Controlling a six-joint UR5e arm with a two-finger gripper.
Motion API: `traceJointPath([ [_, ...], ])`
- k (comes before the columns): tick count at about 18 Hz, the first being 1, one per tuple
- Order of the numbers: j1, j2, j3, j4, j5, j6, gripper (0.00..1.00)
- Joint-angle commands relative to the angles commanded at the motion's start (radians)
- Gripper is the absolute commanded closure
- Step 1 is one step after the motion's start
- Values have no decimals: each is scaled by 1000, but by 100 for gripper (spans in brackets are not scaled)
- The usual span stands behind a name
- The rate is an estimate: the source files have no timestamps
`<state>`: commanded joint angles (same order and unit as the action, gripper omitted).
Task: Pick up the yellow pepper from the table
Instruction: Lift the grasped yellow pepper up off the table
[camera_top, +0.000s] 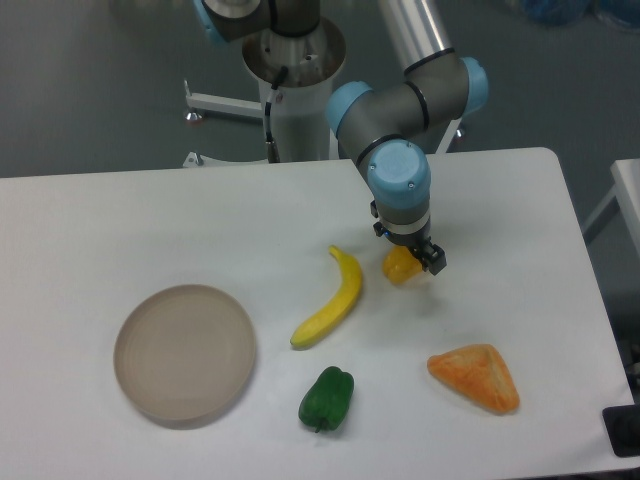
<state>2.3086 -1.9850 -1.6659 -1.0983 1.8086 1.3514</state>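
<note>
The yellow pepper (399, 266), small and lumpy, sits on the white table (150, 220) just right of the banana's upper tip. My gripper (408, 260) hangs straight down over it from the blue-capped wrist. One black finger (433, 259) shows at the pepper's right side, and the other finger is hidden behind the wrist. The pepper's top is covered by the gripper. The jaws stand open around the pepper, which rests on the table with its shadow right beneath it.
A long yellow banana (331, 300) lies left of the pepper. A green pepper (326, 398) sits near the front edge, an orange wedge (476, 377) at the front right, and a round beige plate (185, 353) at the front left.
</note>
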Motion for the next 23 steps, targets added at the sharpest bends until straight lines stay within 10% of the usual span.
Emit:
traceJointPath([
  [10,18,9,41,-8,-2,0,44],
  [23,61,0,242,-18,-101,-3,45],
])
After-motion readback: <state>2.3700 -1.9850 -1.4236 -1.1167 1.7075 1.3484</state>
